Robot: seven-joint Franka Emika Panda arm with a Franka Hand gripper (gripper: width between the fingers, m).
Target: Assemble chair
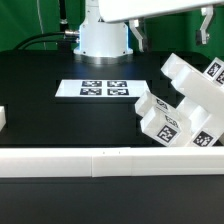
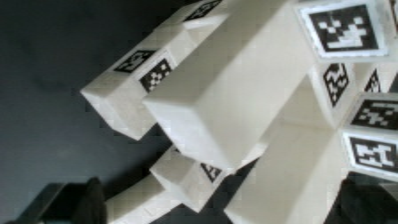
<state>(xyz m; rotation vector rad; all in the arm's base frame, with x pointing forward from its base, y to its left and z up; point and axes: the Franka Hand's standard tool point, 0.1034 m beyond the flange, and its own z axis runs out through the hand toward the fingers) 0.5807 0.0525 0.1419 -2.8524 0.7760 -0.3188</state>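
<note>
The chair (image 1: 185,105) is a cluster of white blocky pieces with black-and-white tags, joined and lying tilted on the black table at the exterior view's right. In the wrist view the chair (image 2: 231,100) fills most of the picture, with bars, a panel and several tags showing. My gripper (image 1: 172,30) hangs above the chair at the top right of the exterior view. It is open and holds nothing. In the wrist view the gripper (image 2: 222,205) has one dark fingertip (image 2: 75,202) on either side of the chair pieces below.
The marker board (image 1: 105,88) lies flat in front of the robot base (image 1: 103,35). A long low white border rail (image 1: 100,160) runs along the near table edge. A small white piece (image 1: 3,118) sits at the exterior view's far left.
</note>
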